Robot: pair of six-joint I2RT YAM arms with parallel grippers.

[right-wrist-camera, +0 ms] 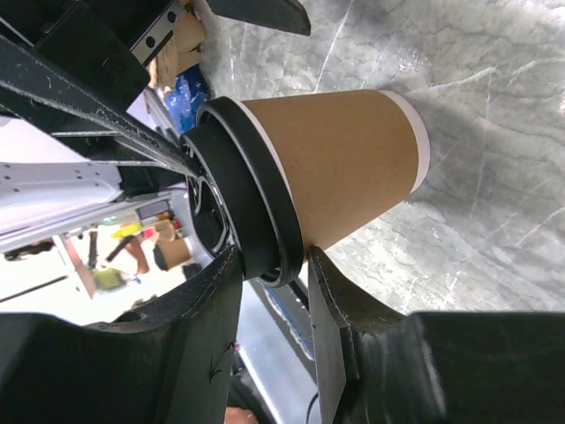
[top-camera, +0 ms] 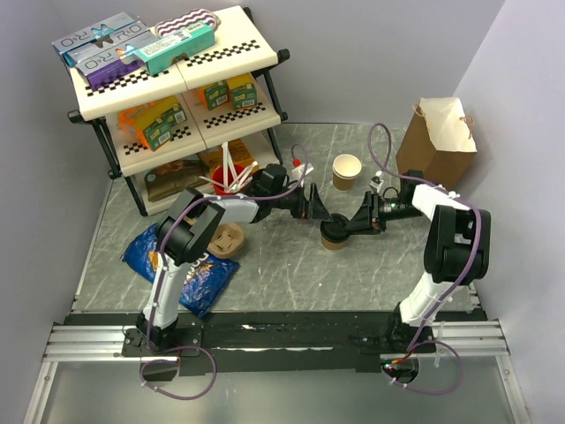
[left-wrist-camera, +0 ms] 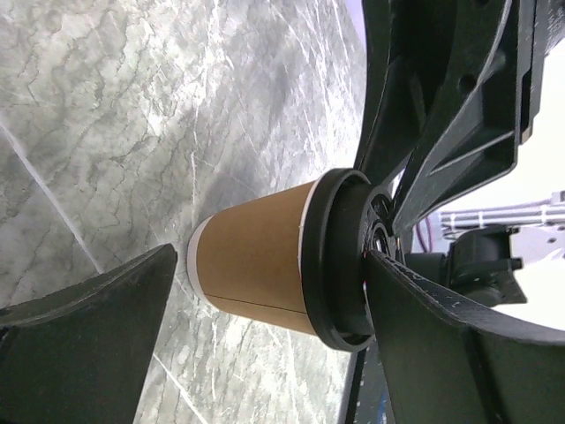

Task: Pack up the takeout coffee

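Cup of tan paper with a round black plastic lid (top-camera: 334, 237) stands upright on the grey marbled worktop (top-camera: 291, 283), at the middle of the overhead frame. Right claw (right-wrist-camera: 272, 261) is narrow, its fingertips pinching the lid's rim from both sides. Left claw (left-wrist-camera: 269, 265) gapes wide around the cup, its lower-left finger clear of the base.

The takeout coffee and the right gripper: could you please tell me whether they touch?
Touching. The right wrist view shows the right gripper pinching the takeout coffee at its black lid's rim, a finger pressed on each side.
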